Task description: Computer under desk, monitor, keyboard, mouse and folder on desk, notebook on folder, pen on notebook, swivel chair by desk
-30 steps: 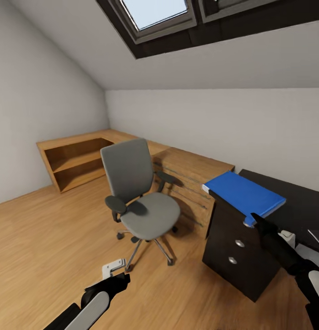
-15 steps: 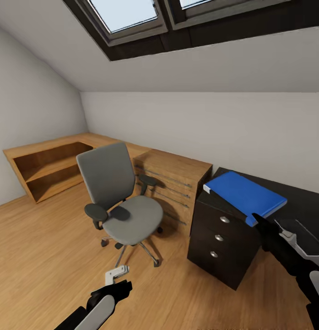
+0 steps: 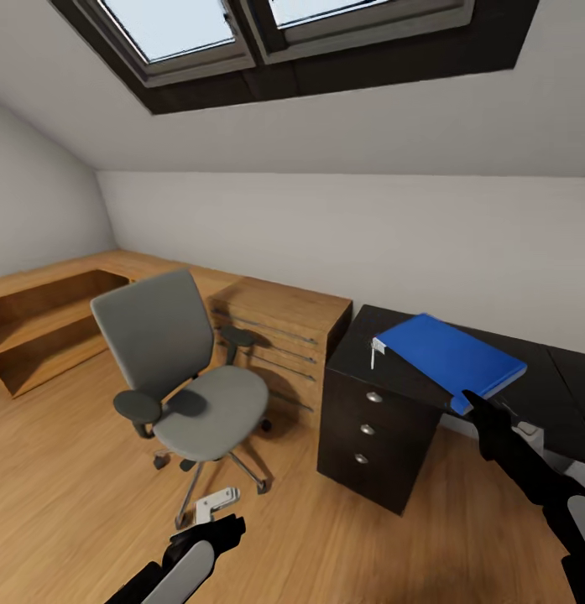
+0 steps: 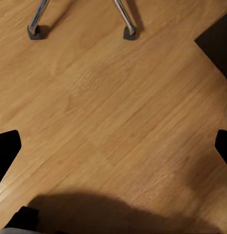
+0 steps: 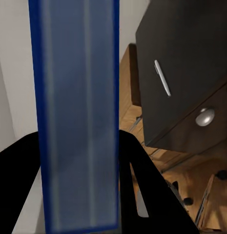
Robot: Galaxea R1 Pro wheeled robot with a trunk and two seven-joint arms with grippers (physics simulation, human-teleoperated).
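Near left, the left gripper [image 3: 210, 522] hangs over the wood floor [image 4: 113, 107], fingers spread. The right gripper [image 3: 475, 408] pinches the flat blue folder [image 3: 450, 356] above the dark drawer desk [image 3: 372, 401]; a small white pen [image 5: 162, 78], seemingly, lies there. Farther left stands the grey swivel chair [image 3: 179, 369].

One swivel chair [image 3: 179, 369], one blue folder [image 3: 450, 357] and one pen [image 5: 162, 78]. One dark desk [image 3: 384, 369] with three drawer knobs. Two skylight panes overhead.
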